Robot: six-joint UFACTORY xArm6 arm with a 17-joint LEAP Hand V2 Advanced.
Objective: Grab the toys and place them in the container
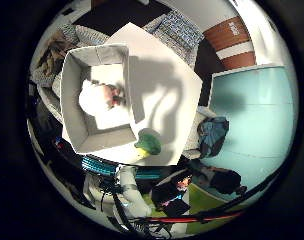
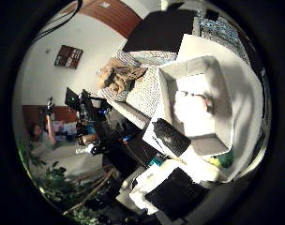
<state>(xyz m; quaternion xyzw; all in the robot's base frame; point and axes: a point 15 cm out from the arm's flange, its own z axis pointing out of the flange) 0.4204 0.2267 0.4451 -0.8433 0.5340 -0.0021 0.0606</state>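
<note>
White toy (image 1: 98, 97) inside container (image 1: 72, 75); green toy (image 1: 149, 143) beside it on table (image 1: 167, 70); hand (image 2: 173, 185) state unclear.

One toy (image 1: 99, 97) lies in the container (image 1: 72, 102); another toy (image 1: 149, 143) beside it on the table (image 1: 167, 90)

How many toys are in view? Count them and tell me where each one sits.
2. A white stuffed toy lies inside the white container. A green toy sits on the white table, just outside the container's wall. More could be hidden beneath the stuffed toy.
</note>
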